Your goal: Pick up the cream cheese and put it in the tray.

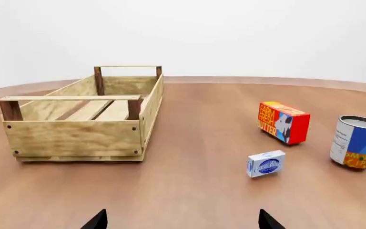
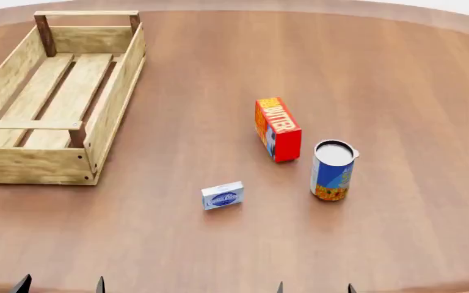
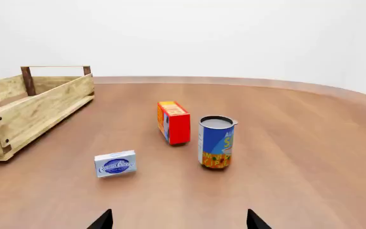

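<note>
The cream cheese [image 2: 222, 196] is a small white and pale-blue box with a dark blue oval logo, lying on the brown table; it also shows in the left wrist view as the cream cheese [image 1: 266, 163] and in the right wrist view as the cream cheese [image 3: 115, 163]. The tray [image 2: 108, 116], a long slatted wooden crate with dark corner posts, stands at the far left with nothing in it. My left gripper [image 2: 59, 285] and right gripper [image 2: 314, 287] are at the table's near edge, both open and holding nothing, well short of the box. Only their dark fingertips show.
A red-orange butter box [image 2: 278, 129] stands upright behind the cream cheese, and a blue-and-orange can [image 2: 332, 170] stands to its right. The round table's rim [image 2: 463, 13] curves across the far right.
</note>
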{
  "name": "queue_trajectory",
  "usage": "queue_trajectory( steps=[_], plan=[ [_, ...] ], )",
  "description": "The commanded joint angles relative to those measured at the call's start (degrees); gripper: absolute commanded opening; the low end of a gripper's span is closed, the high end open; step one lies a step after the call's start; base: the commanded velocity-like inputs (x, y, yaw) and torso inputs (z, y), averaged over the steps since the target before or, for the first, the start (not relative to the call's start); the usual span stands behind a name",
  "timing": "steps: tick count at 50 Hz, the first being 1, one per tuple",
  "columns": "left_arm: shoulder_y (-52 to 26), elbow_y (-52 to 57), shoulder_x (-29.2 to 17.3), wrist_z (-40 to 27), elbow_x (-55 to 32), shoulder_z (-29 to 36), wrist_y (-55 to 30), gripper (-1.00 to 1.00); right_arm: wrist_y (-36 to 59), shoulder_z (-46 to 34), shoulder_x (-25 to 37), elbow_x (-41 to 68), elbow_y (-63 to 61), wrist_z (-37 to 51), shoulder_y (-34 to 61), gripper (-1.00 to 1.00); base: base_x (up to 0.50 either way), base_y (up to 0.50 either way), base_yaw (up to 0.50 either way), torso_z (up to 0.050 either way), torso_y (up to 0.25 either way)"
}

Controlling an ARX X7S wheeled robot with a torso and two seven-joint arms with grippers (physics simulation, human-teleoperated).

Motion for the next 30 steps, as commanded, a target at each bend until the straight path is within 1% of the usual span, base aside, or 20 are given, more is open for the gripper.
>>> queue_trajectory(
  steps=[1, 8, 17, 21, 22, 24, 26, 30],
  plan=[
    [-0.10, -0.06, -0.87, -1.10, -1.03, 0.98, -0.05, 1.00, -0.12, -0.95, 0.83, 0.44, 0.36, 1.86, 0.23, 1.00, 0.00, 0.00, 0.00, 0.000, 0.000],
    [-1.13, -1.32, -2.28, -2.60, -2.24, 2.32, -0.26, 1.00, 0.59, -2.55, 2.15, 1.47, 0.47, 3.69, 0.43, 1.00, 0.00, 0.00, 0.00, 0.000, 0.000],
    [-0.79, 0.04, -3.17, -4.36, -2.19, 4.00, -1.99, 1.00, 1.10, -3.68, 2.96, 1.74, 0.15, 5.85, 0.34, 1.00, 0.00, 0.00, 0.00, 0.000, 0.000],
    [-0.39, 0.98, -3.82, -6.26, 0.37, 5.16, -0.31, 1.00, 2.35, -3.85, 3.07, 1.57, -0.58, 7.46, 0.38, 1.00, 0.00, 0.00, 0.00, 0.000, 0.000],
    [-0.49, 2.21, -4.07, -7.94, 3.35, 5.98, -1.01, 1.00, 4.03, -3.79, 3.07, 1.86, -3.12, 7.81, 0.07, 1.00, 0.00, 0.00, 0.00, 0.000, 0.000],
    [-0.09, 5.32, -4.14, -6.82, 1.59, 6.22, -1.18, 1.00, 6.13, -3.61, 3.23, 3.85, -8.24, 7.31, -0.62, 1.00, 0.00, 0.00, 0.00, 0.000, 0.000],
    [-0.50, 9.14, -4.28, -7.75, 3.81, 7.27, -3.08, 1.00, 7.97, -4.15, 3.80, 3.69, -14.05, 7.55, -1.10, 1.00, 0.00, 0.00, 0.00, 0.000, 0.000],
    [-1.80, 14.63, -4.73, -8.08, 6.70, 9.21, -6.89, 1.00, 9.93, -4.41, 4.45, 4.21, -19.69, 7.97, -1.26, 1.00, 0.00, 0.00, 0.00, 0.000, 0.000]
  ],
)
